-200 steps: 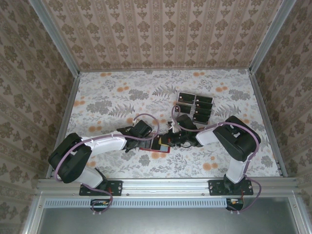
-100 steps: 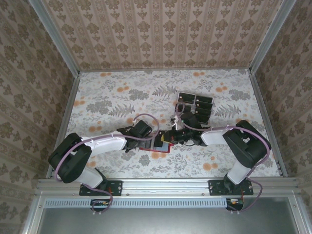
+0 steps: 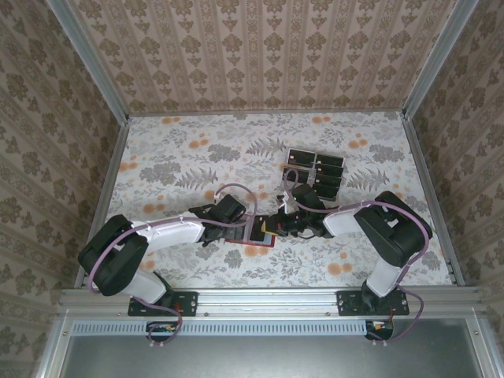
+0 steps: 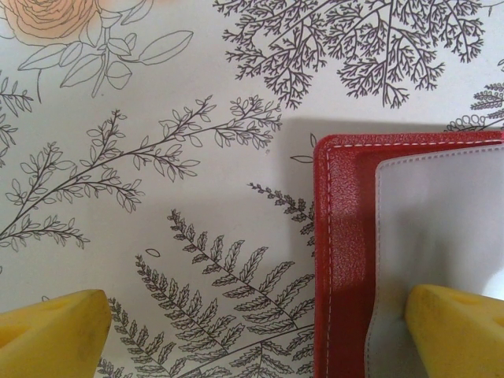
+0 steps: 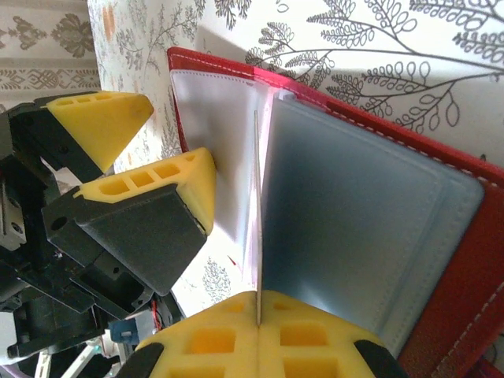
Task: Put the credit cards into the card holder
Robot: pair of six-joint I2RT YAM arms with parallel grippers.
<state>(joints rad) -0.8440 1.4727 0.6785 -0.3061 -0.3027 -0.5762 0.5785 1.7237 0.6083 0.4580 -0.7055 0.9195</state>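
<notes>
Where the arms meet near the front of the table (image 3: 173,165), the wallet (image 4: 342,236) lies open, red cover down. The left gripper (image 4: 256,331) stands apart, one finger (image 4: 461,331) on a pale inner leaf (image 4: 441,228), the other over bare table. The right gripper (image 5: 257,303) is pinched on a thin sheet (image 5: 257,205) seen edge-on; whether it is a card or a leaf cannot be told. Farther back, the cards (image 3: 315,169) lie clustered, apart from the wallet.

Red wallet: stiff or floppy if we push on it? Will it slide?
Probably floppy inside: the wallet has thin sleeves, and a thin sheet stands edge-on in the shut right gripper. The stitched red cover looks firmer and lies flat. Likely light, so it may slide on the smooth table; one finger of the open left gripper rests on it.
</notes>
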